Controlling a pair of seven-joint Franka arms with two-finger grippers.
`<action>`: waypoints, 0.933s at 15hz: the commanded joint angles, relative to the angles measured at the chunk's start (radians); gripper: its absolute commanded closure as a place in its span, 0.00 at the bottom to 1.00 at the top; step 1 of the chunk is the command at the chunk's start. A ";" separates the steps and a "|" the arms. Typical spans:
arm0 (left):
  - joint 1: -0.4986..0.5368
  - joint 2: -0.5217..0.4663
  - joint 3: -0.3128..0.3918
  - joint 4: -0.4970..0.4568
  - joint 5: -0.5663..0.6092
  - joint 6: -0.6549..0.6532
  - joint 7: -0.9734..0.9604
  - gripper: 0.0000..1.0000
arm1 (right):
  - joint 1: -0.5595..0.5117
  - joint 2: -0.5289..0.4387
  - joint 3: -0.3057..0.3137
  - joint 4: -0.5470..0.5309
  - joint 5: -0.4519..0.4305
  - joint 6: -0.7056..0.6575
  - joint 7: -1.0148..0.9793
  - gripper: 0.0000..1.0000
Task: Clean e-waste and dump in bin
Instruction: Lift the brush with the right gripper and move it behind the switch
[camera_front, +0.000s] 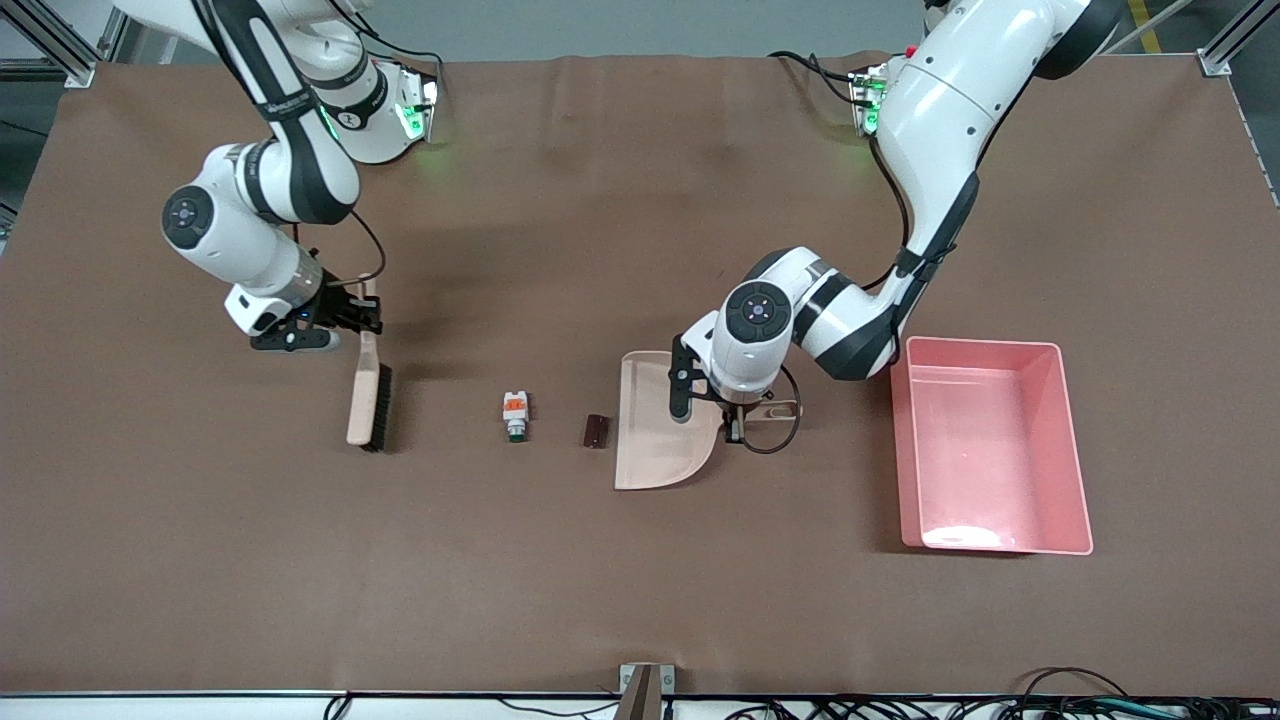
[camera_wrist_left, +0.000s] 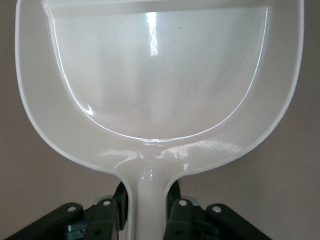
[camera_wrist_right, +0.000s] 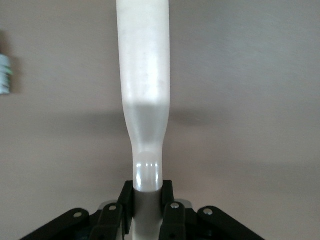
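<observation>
On the bench, the white part (camera_front: 515, 415) and the dark block (camera_front: 596, 430) lie between brush (camera_front: 369, 405) and dustpan (camera_front: 660, 420), the block just beside the pan's open edge. The right hand (camera_front: 362, 318) is clenched on the brush handle, the left hand (camera_front: 745, 418) on the pan handle. To sweep well, I'd drag the bristles low across the bench toward the pan while the pan's lip stays pressed flat (a raised lip lets parts slip under). The bin (camera_front: 1060, 440) waits at the left arm's end. Only the front view shows both parts; the left wrist view shows the pan (camera_wrist_left: 160, 80) is bare inside.
</observation>
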 joint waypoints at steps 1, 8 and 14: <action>-0.025 0.003 0.007 0.012 0.029 -0.019 -0.050 1.00 | 0.084 0.045 -0.005 0.074 0.020 -0.015 0.165 1.00; -0.039 0.010 0.010 0.015 0.042 -0.017 -0.052 1.00 | 0.247 0.174 -0.005 0.215 0.009 -0.023 0.353 1.00; -0.039 0.029 0.009 0.024 0.075 -0.007 -0.052 0.99 | 0.309 0.235 -0.007 0.252 0.010 -0.017 0.422 1.00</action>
